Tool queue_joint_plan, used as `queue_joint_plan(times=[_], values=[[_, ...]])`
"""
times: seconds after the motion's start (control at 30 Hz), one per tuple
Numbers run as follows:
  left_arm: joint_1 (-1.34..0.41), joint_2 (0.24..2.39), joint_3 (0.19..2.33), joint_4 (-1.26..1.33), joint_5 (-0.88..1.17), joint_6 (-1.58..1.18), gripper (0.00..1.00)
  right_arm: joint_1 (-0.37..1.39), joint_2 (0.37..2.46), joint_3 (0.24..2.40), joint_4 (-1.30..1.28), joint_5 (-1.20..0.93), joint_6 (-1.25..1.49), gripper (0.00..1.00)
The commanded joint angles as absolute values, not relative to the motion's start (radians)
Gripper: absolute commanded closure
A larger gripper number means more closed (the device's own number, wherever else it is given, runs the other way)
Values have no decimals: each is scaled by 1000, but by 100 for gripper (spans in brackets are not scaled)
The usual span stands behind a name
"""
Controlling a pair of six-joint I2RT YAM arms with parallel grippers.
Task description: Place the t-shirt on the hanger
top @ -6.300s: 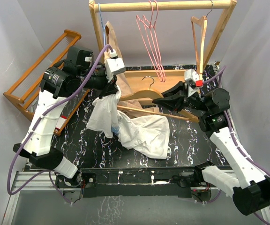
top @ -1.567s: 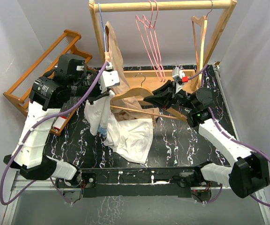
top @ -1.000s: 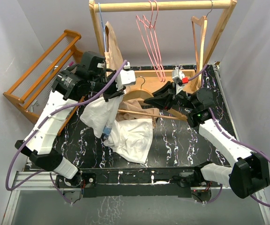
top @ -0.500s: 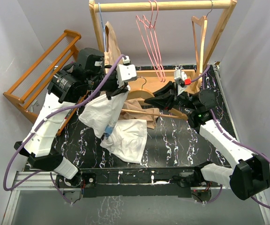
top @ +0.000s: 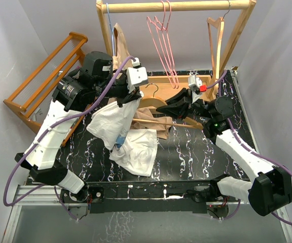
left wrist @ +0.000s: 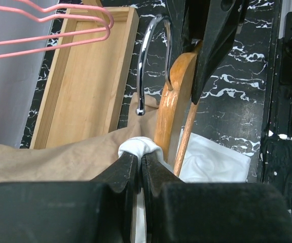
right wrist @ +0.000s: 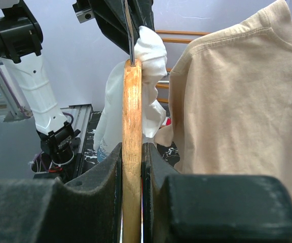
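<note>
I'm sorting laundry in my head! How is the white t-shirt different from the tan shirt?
The white t-shirt is bunched up and pinched in the left claw; the tan shirt hangs from the wooden rack, with no claw gripping it. The white t-shirt has a bit of blue print showing; the tan shirt looks plain. Both are shirts, and both trail down onto the black table.

place: robot lab cell | plain pale walls (top: 24, 30) enclosing the marbled table (top: 196, 152) | metal frame rail (top: 29, 192) at table's near edge | wooden clothes rack (top: 176, 6) at table's far edge
</note>
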State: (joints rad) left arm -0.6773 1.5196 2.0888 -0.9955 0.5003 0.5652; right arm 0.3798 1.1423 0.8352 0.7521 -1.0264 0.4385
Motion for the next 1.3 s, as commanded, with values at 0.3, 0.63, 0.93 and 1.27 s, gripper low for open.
queue_joint_plan(times=[0.3,0.63,0.93,1.27], values=[[-703,1440,2095,-965,559,521,100,387,1175,820,894,-962,480,92],[-671,1248,1646,-838,364,544,27,386,1236,800,1106,-1020,635,92],[-658,1200,1621,-694,185,506,9,386,1281,794,1262,-1005,741,92],[-623,1065,1570,-660,65,440,3,386,1301,800,1312,-993,770,92]])
